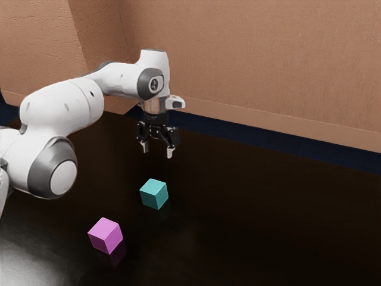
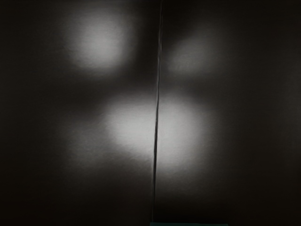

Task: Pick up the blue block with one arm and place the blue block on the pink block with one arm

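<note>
Nearest the camera, a pink matte cube (image 1: 105, 235) is sitting flat on the glossy black table (image 1: 268, 226), toward its near side at the exterior view's left. Further back and to the right, apart from it, a blue-green matte cube (image 1: 153, 193) is resting on the table with nothing touching it. The white jointed arm (image 1: 71, 113) is reaching in from the exterior view's left, its base cut off by the frame, and is pointing the black two-finger gripper (image 1: 157, 151) straight down. The gripper is hanging in the air above that blue-green matte cube, slightly nearer the table's far edge, with its fingers spread apart and gripping nothing. In the wrist view, the table is showing pale blurred reflections and a thin dark line (image 2: 156, 113). A blue-green sliver (image 2: 188, 224) is peeking in at the frame's edge, too little to make out.
</note>
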`<state>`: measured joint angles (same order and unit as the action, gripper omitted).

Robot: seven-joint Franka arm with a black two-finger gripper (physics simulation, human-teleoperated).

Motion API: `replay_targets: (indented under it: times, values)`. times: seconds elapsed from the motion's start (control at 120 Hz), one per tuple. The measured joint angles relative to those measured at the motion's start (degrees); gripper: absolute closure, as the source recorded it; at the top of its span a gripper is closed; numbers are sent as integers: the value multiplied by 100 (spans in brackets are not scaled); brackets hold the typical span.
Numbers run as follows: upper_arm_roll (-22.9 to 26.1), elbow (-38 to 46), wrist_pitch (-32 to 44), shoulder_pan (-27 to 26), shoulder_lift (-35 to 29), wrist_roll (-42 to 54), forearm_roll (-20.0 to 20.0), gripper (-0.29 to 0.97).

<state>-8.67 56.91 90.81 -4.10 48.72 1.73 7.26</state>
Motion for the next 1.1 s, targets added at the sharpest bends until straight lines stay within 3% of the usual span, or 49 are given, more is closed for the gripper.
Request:
replay_targets:
  times: [1.1]
  values:
    - [252,1444,-358,-169,-178,397,-97,0]
